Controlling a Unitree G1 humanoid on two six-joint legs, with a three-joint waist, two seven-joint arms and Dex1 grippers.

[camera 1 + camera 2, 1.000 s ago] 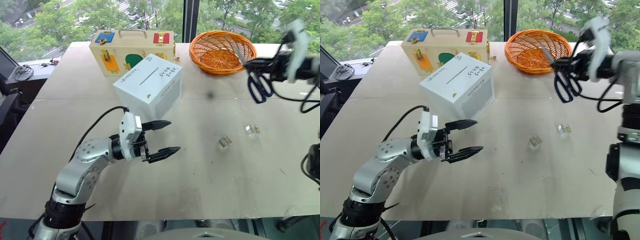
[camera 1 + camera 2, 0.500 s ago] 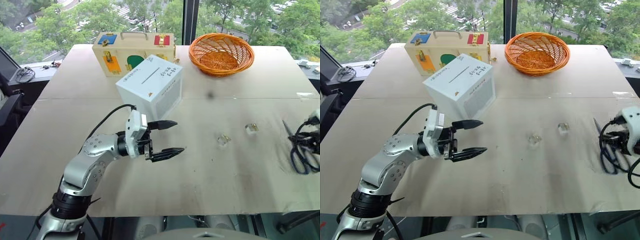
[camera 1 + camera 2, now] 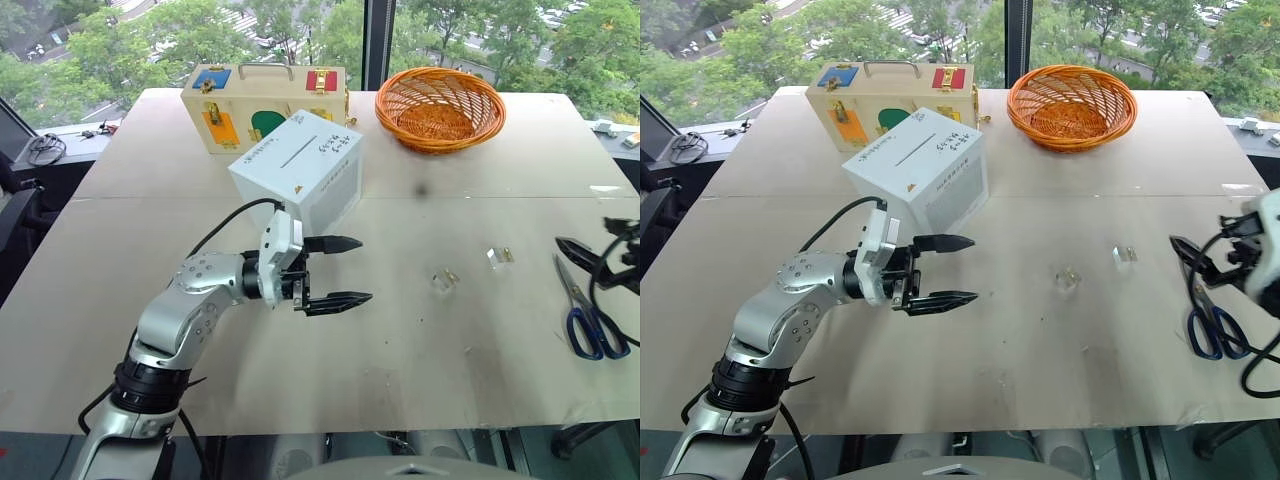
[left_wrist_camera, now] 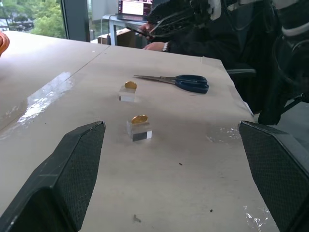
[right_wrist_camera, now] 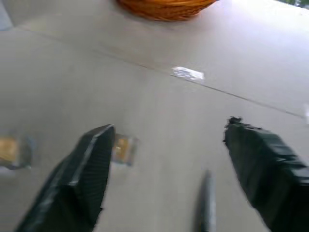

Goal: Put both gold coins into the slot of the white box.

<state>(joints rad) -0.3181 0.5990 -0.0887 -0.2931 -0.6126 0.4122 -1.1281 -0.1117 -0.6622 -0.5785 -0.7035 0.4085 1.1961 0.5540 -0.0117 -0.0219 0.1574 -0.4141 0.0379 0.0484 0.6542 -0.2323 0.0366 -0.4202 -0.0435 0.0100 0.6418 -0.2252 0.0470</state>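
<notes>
Approach with wide-open right gripper toward tiny gold coins (image 4: pixel 139 118) atop clear plastic blocks; left gripper parted, empty.

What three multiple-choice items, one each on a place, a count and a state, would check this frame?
1. Where are the scissors?
A. in the basket
B. flat on the table
C. on the white box

2. How many gold coins sit on clear blocks?
A. one
B. two
C. four

3. How is the left gripper?
A. open, holding nothing
B. shut on a coin
C. shut on the scissors

Answers: 1 B, they lie by the table's right edge; 2 B, a second coin shows behind the first; 3 A, its fingers stand apart over bare table.
</notes>
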